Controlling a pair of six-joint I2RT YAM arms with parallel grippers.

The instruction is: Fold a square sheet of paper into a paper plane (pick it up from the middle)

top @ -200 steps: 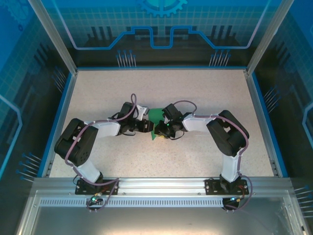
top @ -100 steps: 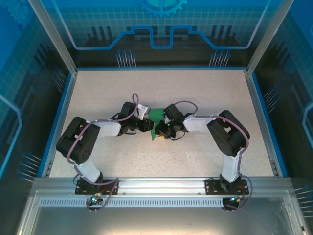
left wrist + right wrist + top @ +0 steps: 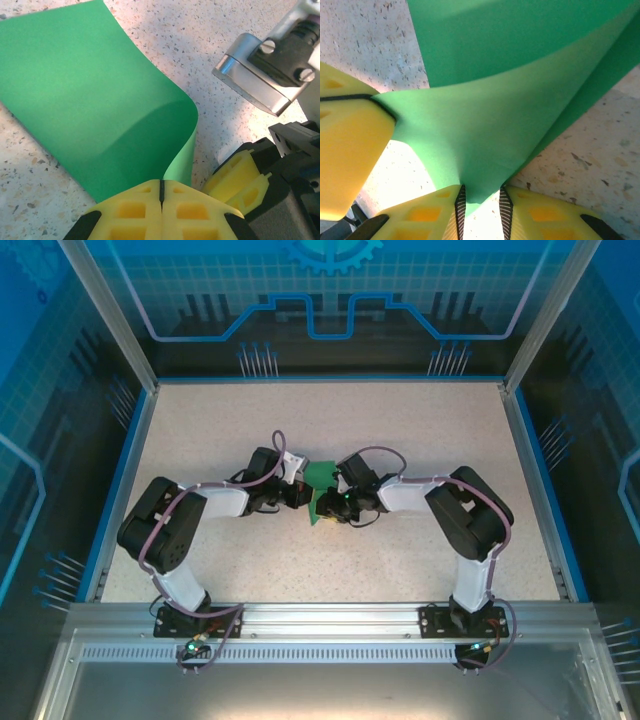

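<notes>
Paper (image 3: 321, 477), bright green, sits at the middle of the desk (image 3: 420, 430) in the overhead view, lifted and curled between the two hands, which meet there tip to tip. In the left wrist view the left hand (image 3: 161, 200) is at the bottom centre of the frame. Its yellow fingers (image 3: 130, 212) are pressed together on the near edge of the paper, which rises from them and bends over toward the upper left. In the right wrist view the right hand (image 3: 481, 210) is at the bottom centre. Its fingers are a narrow gap apart, and a folded point of the paper hangs loosely in that gap, with table showing beside it. From there the paper fans up across the frame.
</notes>
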